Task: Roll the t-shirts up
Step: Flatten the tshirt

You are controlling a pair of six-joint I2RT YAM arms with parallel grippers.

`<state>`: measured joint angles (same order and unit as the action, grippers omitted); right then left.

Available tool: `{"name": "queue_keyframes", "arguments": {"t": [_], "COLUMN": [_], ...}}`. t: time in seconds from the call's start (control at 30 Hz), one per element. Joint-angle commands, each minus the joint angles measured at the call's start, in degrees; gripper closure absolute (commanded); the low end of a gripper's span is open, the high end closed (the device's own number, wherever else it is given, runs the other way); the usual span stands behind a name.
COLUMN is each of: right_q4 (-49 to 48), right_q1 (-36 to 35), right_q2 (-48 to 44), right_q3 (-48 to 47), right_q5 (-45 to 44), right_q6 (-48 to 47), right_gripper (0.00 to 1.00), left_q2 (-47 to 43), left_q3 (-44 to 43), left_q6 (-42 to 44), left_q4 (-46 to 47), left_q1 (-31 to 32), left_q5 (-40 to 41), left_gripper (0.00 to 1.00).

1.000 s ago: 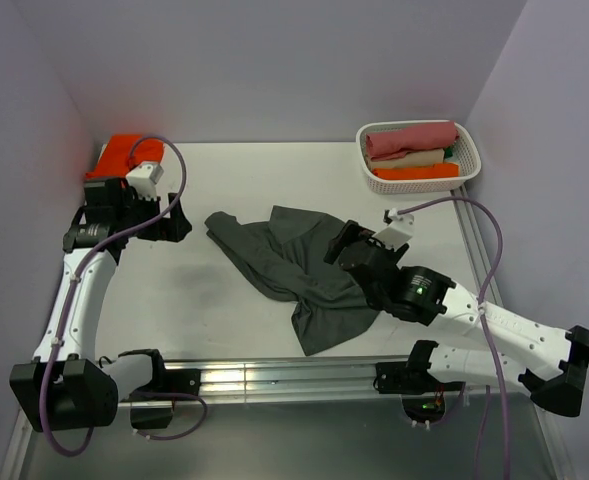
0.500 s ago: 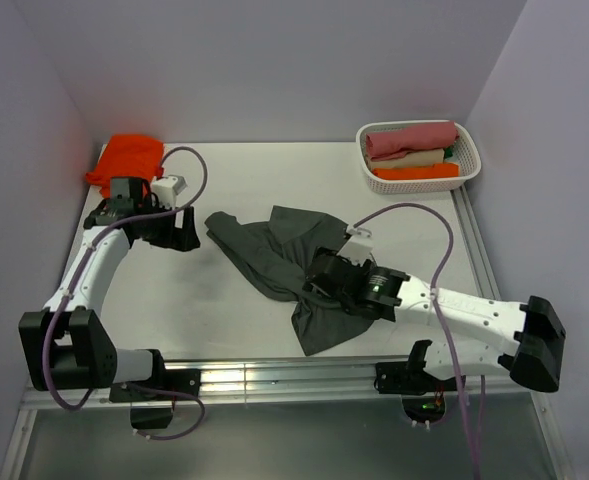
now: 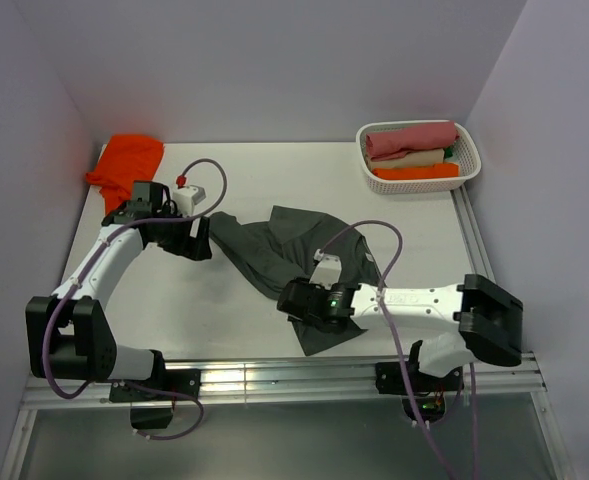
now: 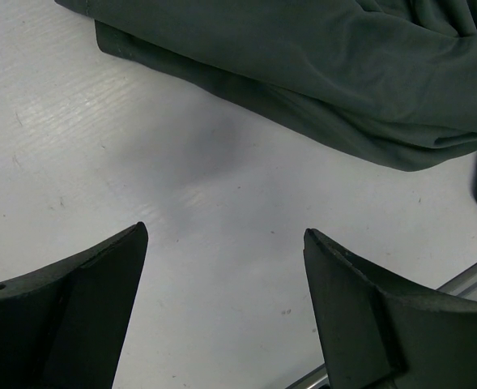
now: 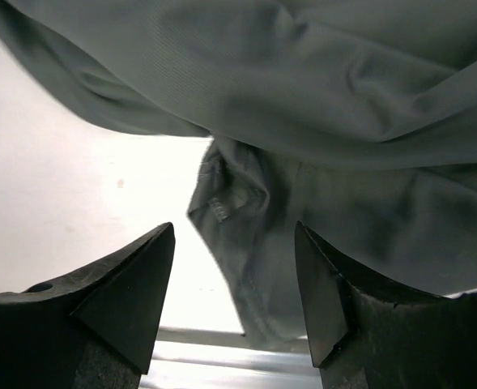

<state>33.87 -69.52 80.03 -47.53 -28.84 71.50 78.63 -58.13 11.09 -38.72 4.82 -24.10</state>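
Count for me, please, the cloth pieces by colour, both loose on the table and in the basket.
Grey: 1, the grey t-shirt
Orange: 2, the orange t-shirt and the orange roll in the basket
Pink: 1, the pink roll
Cream: 1, the cream roll
Green: 1, the green piece, mostly hidden
Total: 6

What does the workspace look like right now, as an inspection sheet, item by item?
Surface: white table, no spills seen.
Job's things: grey t-shirt crumpled, unrolled, mid-table; orange t-shirt heaped in the far left corner.
Clutter: white basket, far right, holding rolled cloths.
Grippers: left gripper open over bare table beside the grey t-shirt; right gripper open over its near folds, holding nothing.
Cables: a purple cable loops above each arm.
Surroundings: lilac walls on three sides; metal rail at the near edge.
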Motion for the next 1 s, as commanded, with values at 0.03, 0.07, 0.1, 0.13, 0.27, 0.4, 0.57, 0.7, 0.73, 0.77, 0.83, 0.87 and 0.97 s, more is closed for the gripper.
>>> {"name": "queue_keyframes", "arguments": {"t": [0.03,0.07,0.1,0.13,0.27,0.4,0.57,0.7,0.73,0.77,0.83,0.87,0.97], "right_q4": [-2.4,-3.36,-3.72,-3.89,-4.51,-1.0,2.5,7.78,8.49,9.19,9.98,10.25,11.57], "right_q1": [-0.44,-0.44,-0.44,-0.36,-0.36,-0.27,1.31,2.63,2.89,3.59,4.99,5.7,7.9], "right_q2": [4.95,5.74,7.23,8.03,11.89,11.91,1.66,-6.8,-8.03,-10.22,-12.6,-13.23,-15.16], "right_q3": [-1.78,-1.78,-1.95,-2.48,-4.06,-4.5,-1.96,-4.76,-6.42,-7.13,-9.32,-10.03,-12.15], "right_q5": [0.71,0.98,1.24,1.33,1.86,0.37,-2.35,-6.65,-7.19,-7.54,-8.6,-8.86,-9.57], "right_q6": [1.88,1.62,1.62,1.53,1.0,2.93,3.47,1.8,0.23,-0.66,-3.11,-4.0,-6.37], "right_gripper": [0.33,0.33,0.34,0.33,0.37,0.56,0.9,1.0,1.0,1.0,1.0,1.0,1.0], "left_q2": [-0.41,-0.41,-0.49,-0.5,-0.23,0.29,1.7,2.84,3.45,3.89,4.95,5.39,8.02], "left_q3": [0.65,0.74,0.91,0.91,1.09,1.09,1.0,1.17,1.18,1.18,1.61,1.7,2.14], "left_q6": [0.16,0.16,0.24,0.25,0.33,0.6,0.77,1.04,1.12,1.3,1.21,1.21,0.86], "left_q4": [1.45,1.54,1.45,1.45,1.54,1.63,1.89,2.59,2.77,3.47,5.31,5.32,8.57], "left_q1": [0.63,0.72,0.72,0.72,0.81,0.89,0.98,2.03,2.82,3.26,4.41,4.67,5.29], "left_q5": [0.45,0.72,0.98,0.98,1.07,1.51,1.51,1.68,1.86,2.03,2.39,2.56,3.44], "left_gripper": [0.16,0.16,0.16,0.16,0.16,0.16,0.17,0.2,0.2,0.21,0.24,0.24,0.28]}}
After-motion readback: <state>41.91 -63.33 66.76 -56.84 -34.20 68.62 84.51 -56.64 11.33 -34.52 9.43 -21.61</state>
